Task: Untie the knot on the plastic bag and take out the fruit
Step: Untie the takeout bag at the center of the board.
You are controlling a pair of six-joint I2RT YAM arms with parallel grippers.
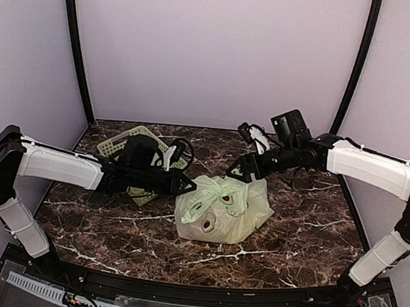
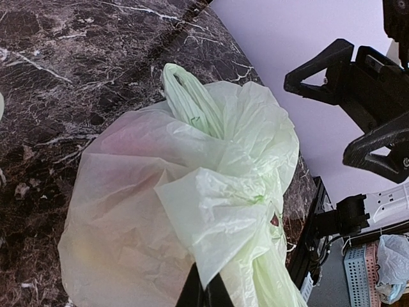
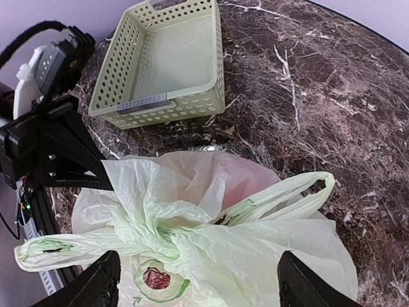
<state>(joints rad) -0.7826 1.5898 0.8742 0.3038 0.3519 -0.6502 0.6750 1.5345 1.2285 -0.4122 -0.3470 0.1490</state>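
Observation:
The pale green plastic bag (image 1: 222,212) sits tied in the middle of the table. Its knot (image 3: 163,234) is bunched on top, with one loop handle (image 3: 298,192) sticking out to the right and one (image 3: 51,248) to the left. My left gripper (image 2: 206,291) is shut on a flap of the bag near the knot (image 2: 259,199); in the top view it (image 1: 187,186) is at the bag's left edge. My right gripper (image 3: 201,288) is open wide, just above the bag, its fingers either side of the knot. The fruit is hidden apart from a reddish tint (image 3: 252,176) through the plastic.
The rigid pale green perforated basket (image 3: 167,70) stands empty behind the bag, at the back left of the table (image 1: 129,146) under my left arm. The marble table (image 1: 307,221) runs to the black front rail and the flat back wall.

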